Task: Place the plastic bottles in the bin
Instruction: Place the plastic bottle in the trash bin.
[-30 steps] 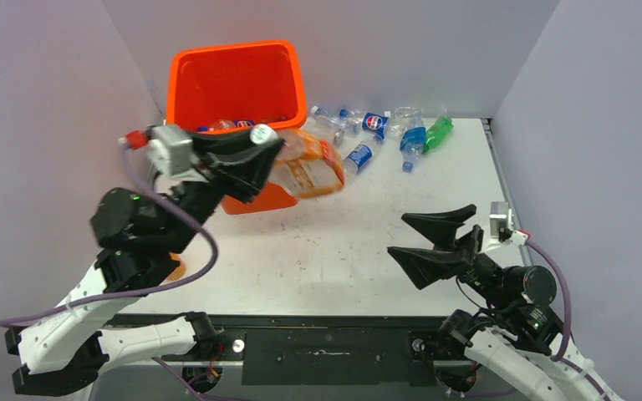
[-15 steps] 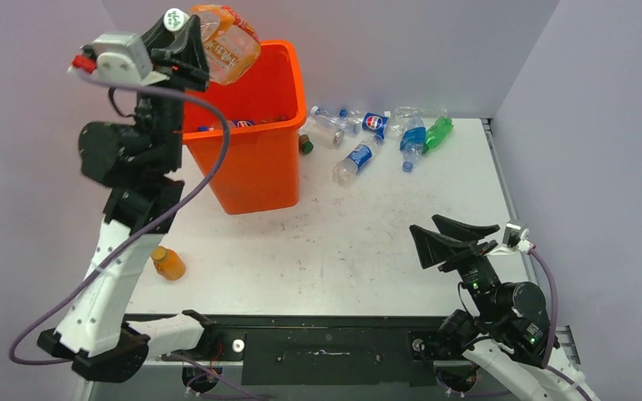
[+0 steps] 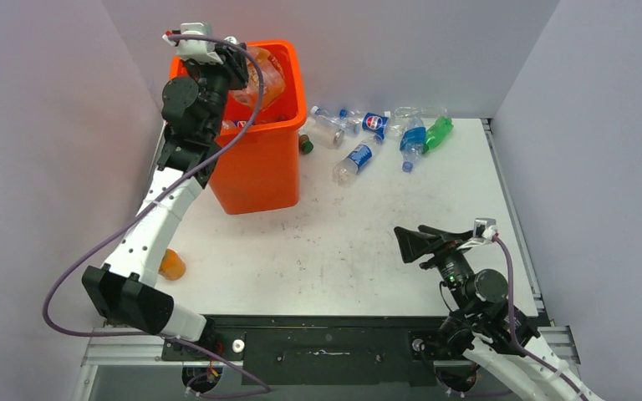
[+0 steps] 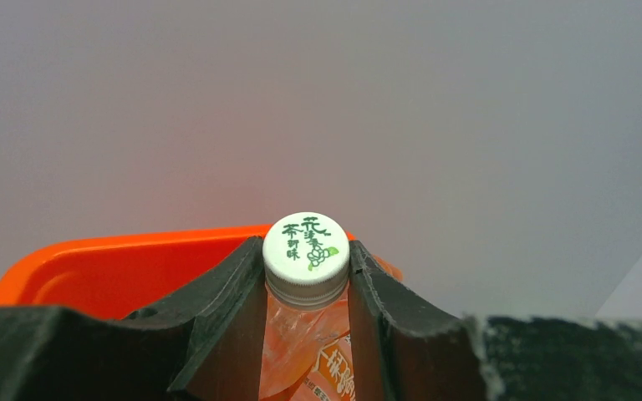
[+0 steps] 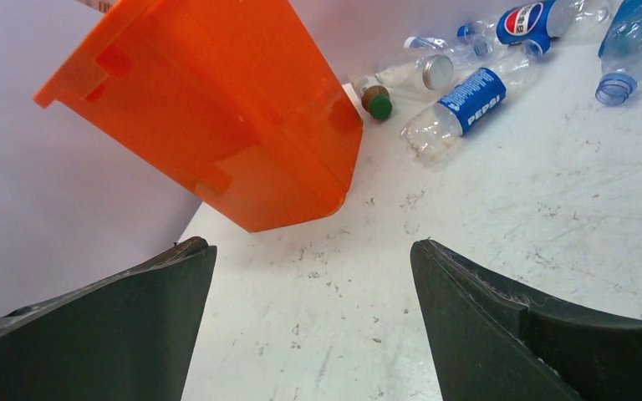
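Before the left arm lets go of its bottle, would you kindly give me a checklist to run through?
1. Grip: left gripper shut on the bottle at its neck: ok.
2. Aim: bottle over the opening of the bin, seen from above: ok.
3. Stance: bin upright on the table: ok.
4. Other arm: right gripper open, away from the bin: ok.
5. Height of the bottle above the bin: cannot tell.
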`<state>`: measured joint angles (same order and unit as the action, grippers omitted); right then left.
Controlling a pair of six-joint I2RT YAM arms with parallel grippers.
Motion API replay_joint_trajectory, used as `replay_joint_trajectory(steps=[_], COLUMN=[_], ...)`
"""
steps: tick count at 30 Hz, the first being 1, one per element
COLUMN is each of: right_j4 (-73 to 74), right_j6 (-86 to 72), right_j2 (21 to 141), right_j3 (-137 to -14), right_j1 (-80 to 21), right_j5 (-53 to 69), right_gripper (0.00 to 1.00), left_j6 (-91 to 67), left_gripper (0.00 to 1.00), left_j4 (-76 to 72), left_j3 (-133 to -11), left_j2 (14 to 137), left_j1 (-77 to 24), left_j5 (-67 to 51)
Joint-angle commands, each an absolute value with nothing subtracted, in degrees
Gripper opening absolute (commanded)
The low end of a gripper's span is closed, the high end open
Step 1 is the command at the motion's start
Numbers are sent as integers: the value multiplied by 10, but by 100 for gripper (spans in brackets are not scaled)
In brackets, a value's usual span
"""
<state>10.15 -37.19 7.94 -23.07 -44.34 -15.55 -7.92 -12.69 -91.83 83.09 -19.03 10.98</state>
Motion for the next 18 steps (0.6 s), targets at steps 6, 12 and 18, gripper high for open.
replay_joint_trajectory(steps=[6,12,18], right_j4=[84,92,92], right_j6=[-334,-327,-316], right_j2=[136,144,163], right_j3=[-258,-260,-269], right_j1=[-447,-447,-447], right_j5=[-148,-139,-149], right_gripper=[90,90,90], left_j6=[-49,-52,40], left_gripper=[0,100,96], left_j4=[-78,-74,-102], left_j3=[-976,-978,-977], left_j2=[883,864,769], left_j1=[-189,-191,-304], left_j5=[70,99,217])
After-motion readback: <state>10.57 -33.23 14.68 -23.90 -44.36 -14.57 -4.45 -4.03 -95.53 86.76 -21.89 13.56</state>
